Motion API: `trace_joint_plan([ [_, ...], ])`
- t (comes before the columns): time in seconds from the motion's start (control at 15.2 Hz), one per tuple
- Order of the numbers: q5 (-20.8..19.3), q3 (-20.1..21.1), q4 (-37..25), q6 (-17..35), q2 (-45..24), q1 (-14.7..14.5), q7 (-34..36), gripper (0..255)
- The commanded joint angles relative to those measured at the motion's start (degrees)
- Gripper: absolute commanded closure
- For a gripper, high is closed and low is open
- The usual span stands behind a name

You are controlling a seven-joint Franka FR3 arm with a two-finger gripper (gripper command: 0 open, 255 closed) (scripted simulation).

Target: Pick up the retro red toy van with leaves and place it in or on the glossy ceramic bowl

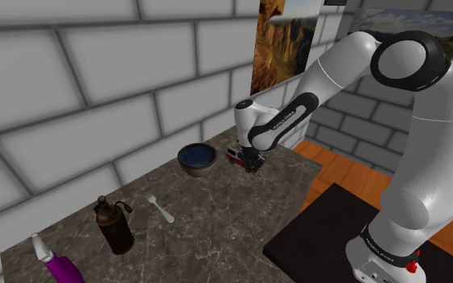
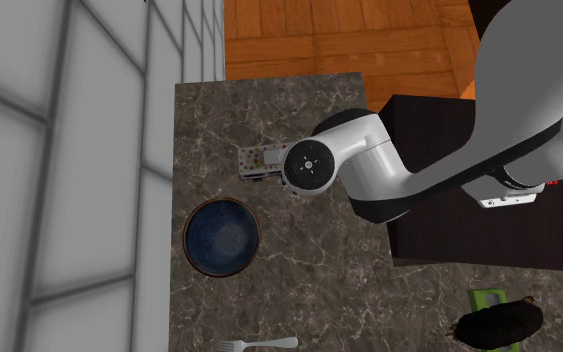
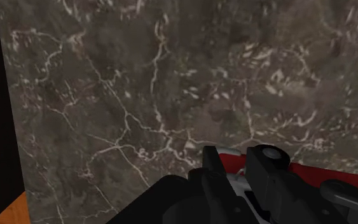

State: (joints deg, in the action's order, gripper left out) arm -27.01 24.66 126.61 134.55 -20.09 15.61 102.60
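The gripper (image 1: 251, 159) clamps the red toy van (image 1: 235, 155) between its 2 fingers, at the shoulder view's middle. Moving it into the bowl (image 1: 197, 167), just left, remains.

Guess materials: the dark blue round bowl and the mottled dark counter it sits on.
The dark blue round bowl is probably glazed ceramic: speckled blue inside, brownish outer wall. The mottled dark counter looks like polished stone, possibly marble: pale veins run through it.
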Motion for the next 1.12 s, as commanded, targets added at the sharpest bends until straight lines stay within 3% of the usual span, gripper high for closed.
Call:
trace_joint_plan([
  [0.0, 0.0, 0.0, 0.0, 0.0, 0.0, 0.0, 0.0, 255],
  [0.33, 0.0, 0.0, 0.0, 0.0, 0.0, 0.0, 0.0, 255],
  [1.06, 5.9, 2.5, -0.4, -6.0, 7.1, 1.6, -4.9, 255],
])
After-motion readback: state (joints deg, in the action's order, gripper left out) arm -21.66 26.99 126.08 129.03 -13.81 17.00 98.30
